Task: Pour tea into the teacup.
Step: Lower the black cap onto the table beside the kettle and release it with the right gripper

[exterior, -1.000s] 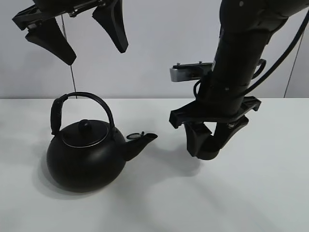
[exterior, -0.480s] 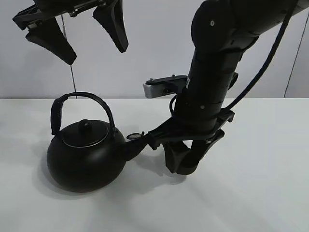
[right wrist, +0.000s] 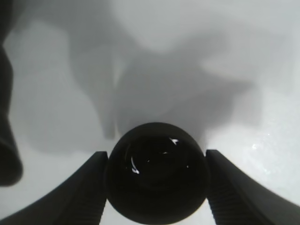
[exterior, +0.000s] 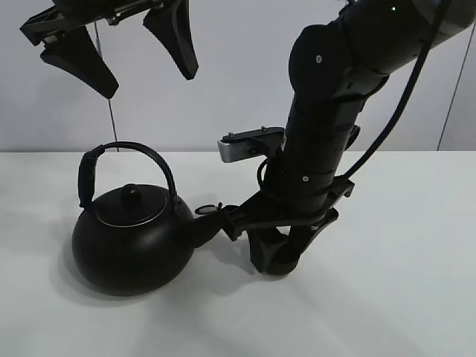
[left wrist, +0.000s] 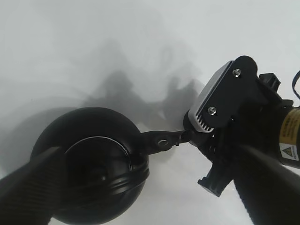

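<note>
The black kettle [exterior: 130, 238] stands on the white table, its arched handle up and its spout [exterior: 217, 216] pointing right. My right gripper [exterior: 277, 259] is shut on the small black teacup [right wrist: 157, 171], holding it upright and low over the table, just right of and below the spout tip. I cannot tell whether the cup touches the table. In the exterior high view the fingers hide most of the cup. My left gripper [exterior: 149, 83] hangs open and empty high above the kettle. The left wrist view shows the kettle [left wrist: 89, 164] from above.
The white table [exterior: 401, 297] stretches out around the kettle in front of a plain grey wall. The right arm's wrist camera housing [left wrist: 220, 101] sits close to the spout tip [left wrist: 161, 140].
My right arm has swung left and down, carrying the teacup from the middle right to a spot right beside the kettle's spout. The left gripper and kettle have not moved.
</note>
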Motion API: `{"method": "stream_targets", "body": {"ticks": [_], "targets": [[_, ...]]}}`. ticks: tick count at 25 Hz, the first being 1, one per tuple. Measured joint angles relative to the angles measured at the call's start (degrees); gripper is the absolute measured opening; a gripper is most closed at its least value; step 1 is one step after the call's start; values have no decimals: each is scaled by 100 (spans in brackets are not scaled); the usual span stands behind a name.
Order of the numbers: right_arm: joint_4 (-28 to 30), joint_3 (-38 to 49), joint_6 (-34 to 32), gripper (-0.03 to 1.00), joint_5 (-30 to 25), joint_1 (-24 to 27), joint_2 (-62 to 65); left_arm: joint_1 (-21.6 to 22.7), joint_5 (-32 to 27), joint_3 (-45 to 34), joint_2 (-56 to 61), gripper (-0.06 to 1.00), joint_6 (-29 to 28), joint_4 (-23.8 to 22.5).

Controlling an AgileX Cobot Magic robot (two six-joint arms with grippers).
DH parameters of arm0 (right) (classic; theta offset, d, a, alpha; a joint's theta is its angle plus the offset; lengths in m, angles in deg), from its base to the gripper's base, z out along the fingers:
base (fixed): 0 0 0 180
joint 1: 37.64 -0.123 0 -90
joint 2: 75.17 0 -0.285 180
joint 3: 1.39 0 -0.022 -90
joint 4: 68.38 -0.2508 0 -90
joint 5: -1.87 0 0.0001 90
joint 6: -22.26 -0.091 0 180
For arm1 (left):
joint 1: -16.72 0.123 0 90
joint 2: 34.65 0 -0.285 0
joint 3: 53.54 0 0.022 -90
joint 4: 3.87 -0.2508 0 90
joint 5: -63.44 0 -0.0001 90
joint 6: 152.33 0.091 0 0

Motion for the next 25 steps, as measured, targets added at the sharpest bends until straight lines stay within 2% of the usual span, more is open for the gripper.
{"method": "stream_targets", "body": {"ticks": [11,25], "targets": [[0,-7,1,41,42,0,-38,0,6,0,0,69,0,0],[29,-7,-301,59,-342,-1,366,0,6,0,0,69,0,0]]}}
